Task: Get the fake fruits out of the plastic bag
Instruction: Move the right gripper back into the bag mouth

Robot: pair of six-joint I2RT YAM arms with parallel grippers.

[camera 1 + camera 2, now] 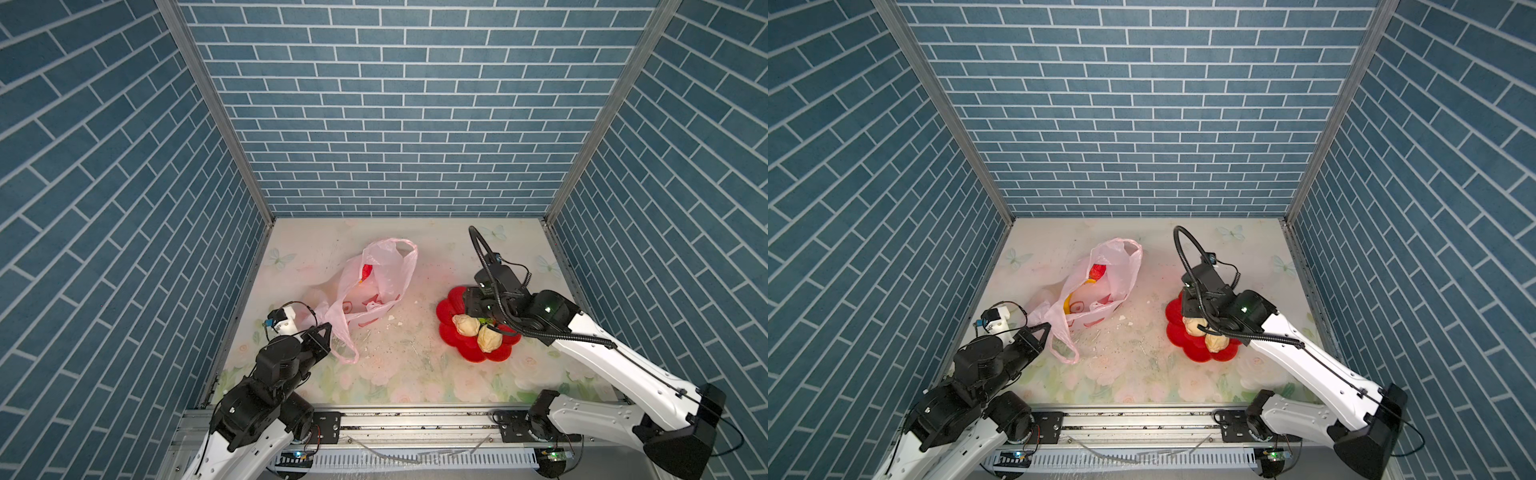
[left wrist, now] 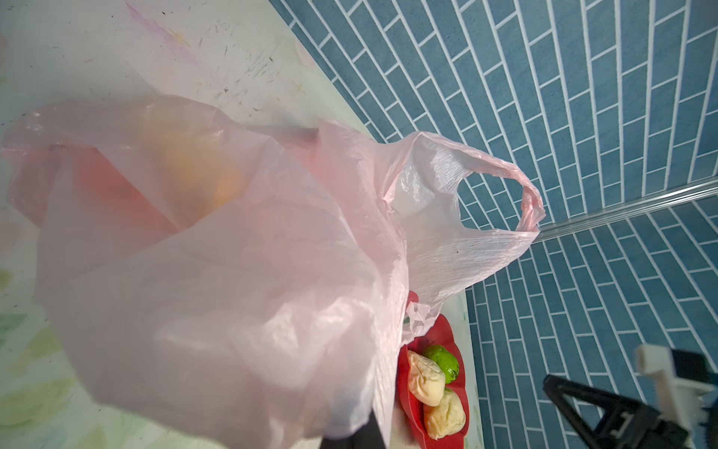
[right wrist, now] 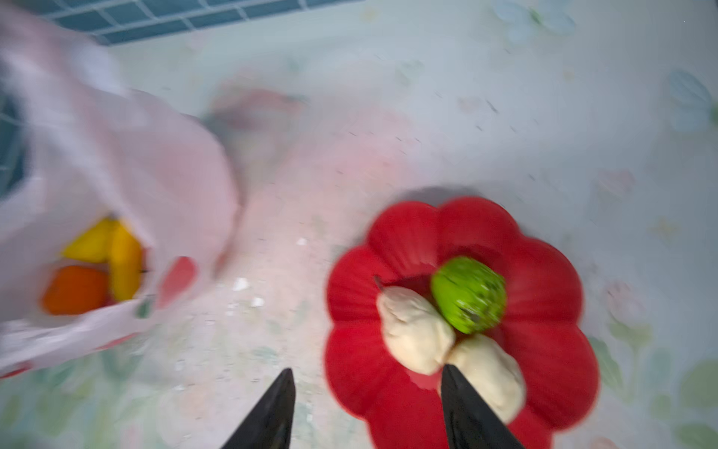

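Your left gripper (image 1: 325, 331) is pinching the thin film of the plastic bag (image 1: 384, 282) near one handle, with its jaws closed on it. The bag is resting on the tabletop (image 1: 415, 374), left of the middle, and its mouth is gaping open. Inside it, an orange (image 3: 75, 289), a banana (image 3: 124, 264) and a red berry (image 1: 1097, 272) are showing. Your right gripper (image 3: 367, 369) is hovering over the red plate (image 3: 544, 280), jaws apart, holding nothing. On this plate the green bumpy ball (image 3: 468, 293) and two cream balls (image 3: 415, 330) are sitting, touching one another.
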